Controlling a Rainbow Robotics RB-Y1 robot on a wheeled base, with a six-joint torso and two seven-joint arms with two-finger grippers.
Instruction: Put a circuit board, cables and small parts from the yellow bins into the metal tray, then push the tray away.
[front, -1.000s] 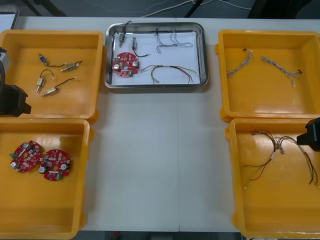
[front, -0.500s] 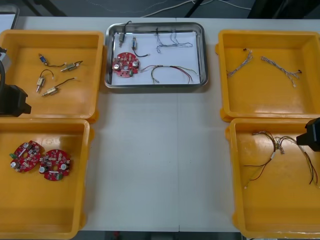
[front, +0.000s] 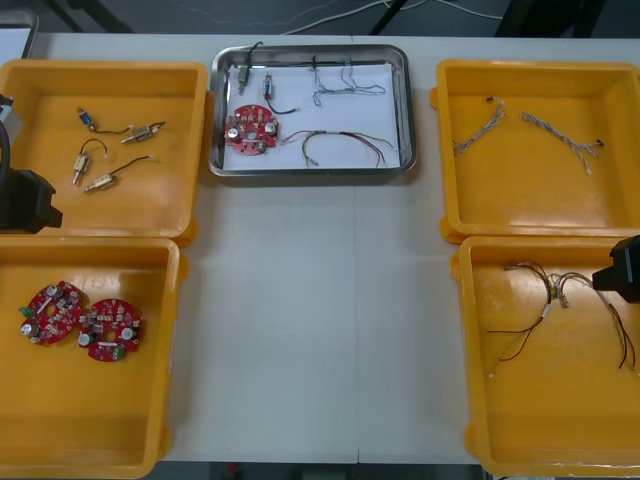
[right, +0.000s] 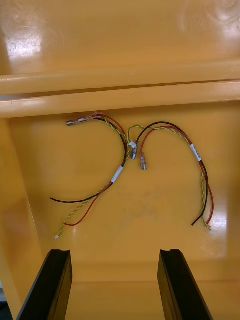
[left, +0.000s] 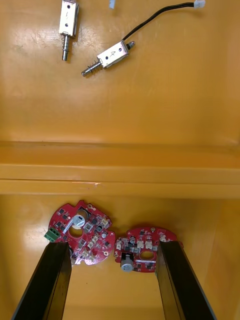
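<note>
The left gripper is held low over the near-left bin, at approx. 8 o'clock on the table. Its fingers are spread wide with nothing between them. The right gripper is likewise spread and empty over the near-right bin, at approx. 4 o'clock. Both are kept out at the table's sides, prob. so the middle is left free; no reach is indicated.

The metal tray is found at 12 o'clock, close to the far edge, between the two far bins. It holds one circuit board, two small metal parts, a twisted cable and a red and yellow cable. Loading and the push are judged done, or nearly so.

Other contents:
- Far-left bin, 10 o'clock: four spare metal parts.
- Near-left bin: two spare boards.
- Far-right bin, 2 o'clock: two blue and white cables.
- Near-right bin: a tangle of red, yellow and black cables.
</note>
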